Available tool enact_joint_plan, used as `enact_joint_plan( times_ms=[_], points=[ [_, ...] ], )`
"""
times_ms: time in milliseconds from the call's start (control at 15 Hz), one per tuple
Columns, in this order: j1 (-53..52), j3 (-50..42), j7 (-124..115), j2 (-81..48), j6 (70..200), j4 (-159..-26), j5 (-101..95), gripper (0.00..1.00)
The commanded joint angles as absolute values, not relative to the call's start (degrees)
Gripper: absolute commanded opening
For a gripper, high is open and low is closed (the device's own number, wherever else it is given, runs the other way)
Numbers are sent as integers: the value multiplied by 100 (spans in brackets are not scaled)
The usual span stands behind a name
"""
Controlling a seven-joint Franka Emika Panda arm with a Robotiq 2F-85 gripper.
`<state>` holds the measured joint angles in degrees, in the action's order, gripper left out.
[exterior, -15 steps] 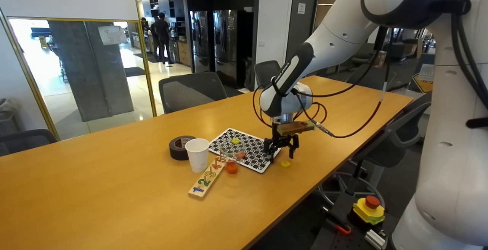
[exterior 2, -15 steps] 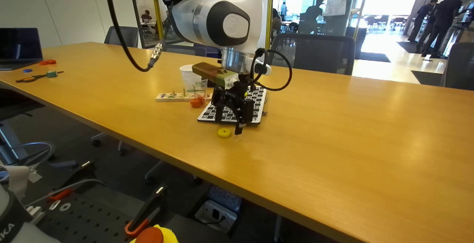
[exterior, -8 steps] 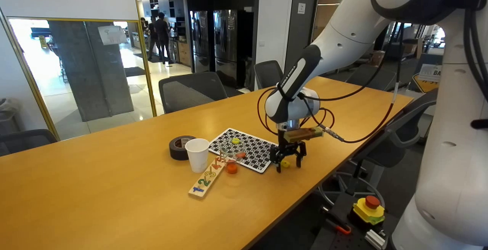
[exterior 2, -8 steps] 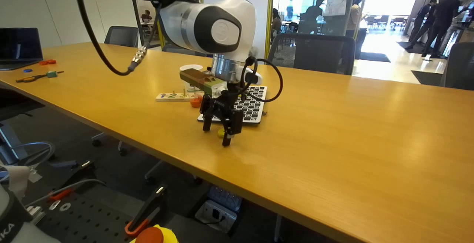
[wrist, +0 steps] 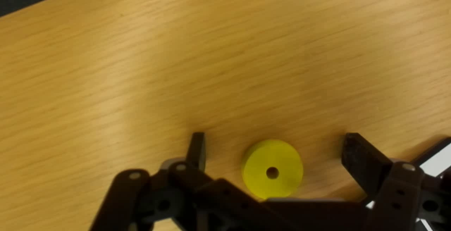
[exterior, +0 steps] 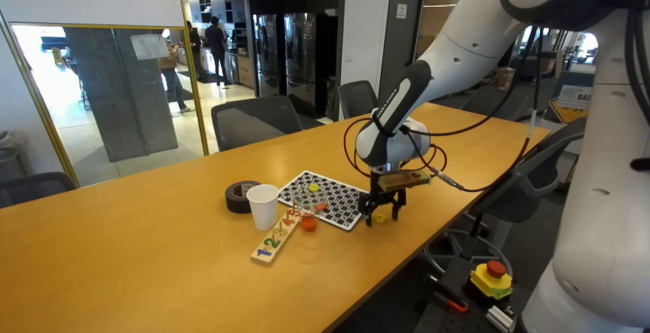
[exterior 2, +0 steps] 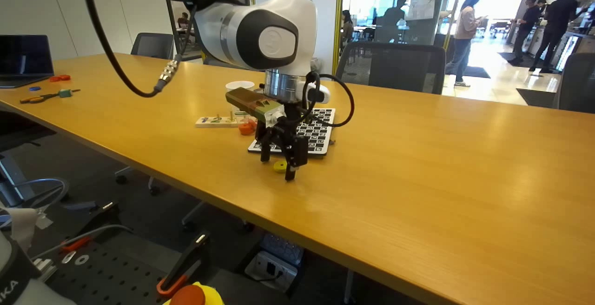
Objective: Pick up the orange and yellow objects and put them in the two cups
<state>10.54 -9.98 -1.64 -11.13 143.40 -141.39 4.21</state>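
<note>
My end effector (wrist: pixel 275 136) is open wide, low over the table (exterior: pixel 152 262). Wrist view: a yellow disc (wrist: pixel 273 161) lies flat on the table, about centred between my fingers (wrist: pixel 366 167), touching neither. Can't tell whether they touch the table. Both exterior views agree: disc between them, just off the edge of the checkered board (exterior: pixel 343 203). In an exterior view one finger (exterior 2: pixel 290 174) partly covers the disc.

Second yellow disc (exterior: pixel 314 188) sits on the board. Clear cup (exterior: pixel 308 202) is by the board's edge, at the end of the number strip (exterior: pixel 277 236). A round orange piece (exterior: pixel 309 224) and an orange bit (exterior: pixel 320 206) show at it or through it; can't tell if either is inside.

White cup (exterior: pixel 263 208) stands upright beside the strip, with a dark tape roll (exterior: pixel 234 201) just behind it; contact between them unclear. In an exterior view the block on my wrist (exterior 2: pixel 253 102) hides most of that cup.

Laptop (exterior 2: pixel 23 56) and pliers (exterior 2: pixel 39 97) are well apart from all this, toward one end of the table. Mesh-backed chair (exterior: pixel 258 120) stands across the table. Red-topped yellow stop button (exterior: pixel 491 279) is off to the side, below table level.
</note>
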Motion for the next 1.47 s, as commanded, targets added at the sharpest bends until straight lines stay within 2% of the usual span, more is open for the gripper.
enact_joint_plan(
  times_ms=[0,200,267,333,400,800,1133,1400],
  points=[
    [1092,-1005,-60,-828,14628,-14434,496,100],
    [1092,-1012,-60,-761,14812,-14559,482,100],
    [1089,-1008,-57,-741,14860,-14593,482,75],
    [1086,-1009,-74,-714,14915,-14629,485,73],
    [1086,-1010,-78,-673,14978,-14659,494,66],
    [1059,-1044,-228,-509,15262,-14817,425,18],
    [1090,-898,18,-264,15459,-14916,1115,18],
    [789,-708,-725,14,15698,-14748,1219,18]
  ],
)
